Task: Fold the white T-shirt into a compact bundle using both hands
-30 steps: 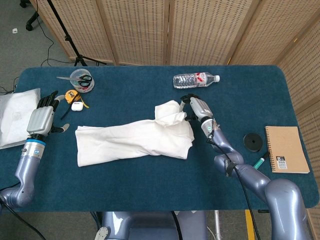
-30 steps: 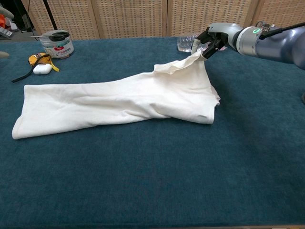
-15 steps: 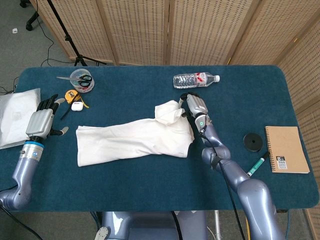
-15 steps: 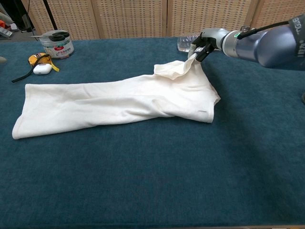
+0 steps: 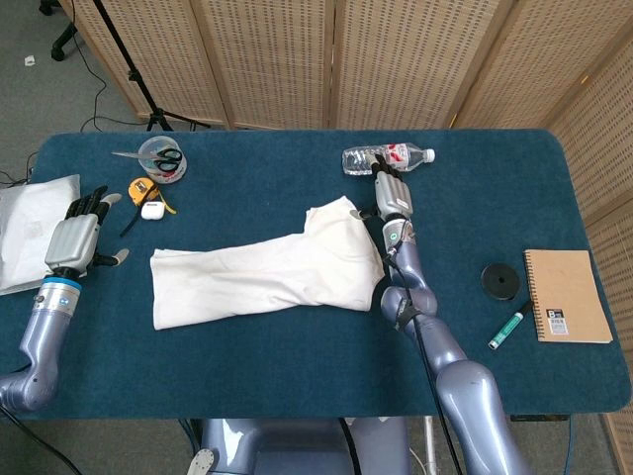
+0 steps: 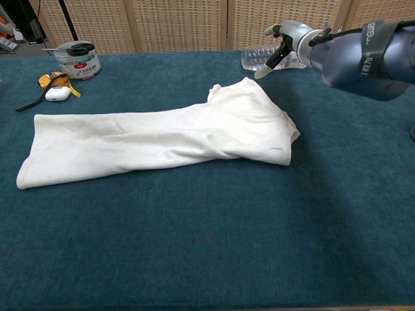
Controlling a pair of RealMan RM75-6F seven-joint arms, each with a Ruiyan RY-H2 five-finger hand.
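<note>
**White T-shirt flat mid-worktop, both robot hands empty**

While the white T-shirt [image 5: 272, 275] lies as a long folded strip across the middle of the blue worktop [image 5: 297, 366], neither robot hand touches it. Its narrow end points toward the left edge; its wider end, with a raised corner, lies nearer the far edge. The right robot hand [image 5: 393, 196] hovers just beyond that raised corner, fingers apart and holding nothing; in the chest view the right robot hand [image 6: 280, 44] shows clearly lifted off the cloth, a pale fingertip pointing down in front of the water bottle [image 6: 253, 58]. From the head view alone, that height cannot be told.

Only the head view shows the left robot hand [image 5: 71, 242], near the left edge of the worktop, fingers spread and empty, beside a white packet [image 5: 28, 228]. That view also shows a notebook [image 5: 567, 296], a black disc [image 5: 500, 279] and a green pen [image 5: 505, 329] by the right edge.

Both views show the tin with scissors [image 6: 76, 58] and the white earbud case [image 6: 58, 93] at the far left corner
</note>
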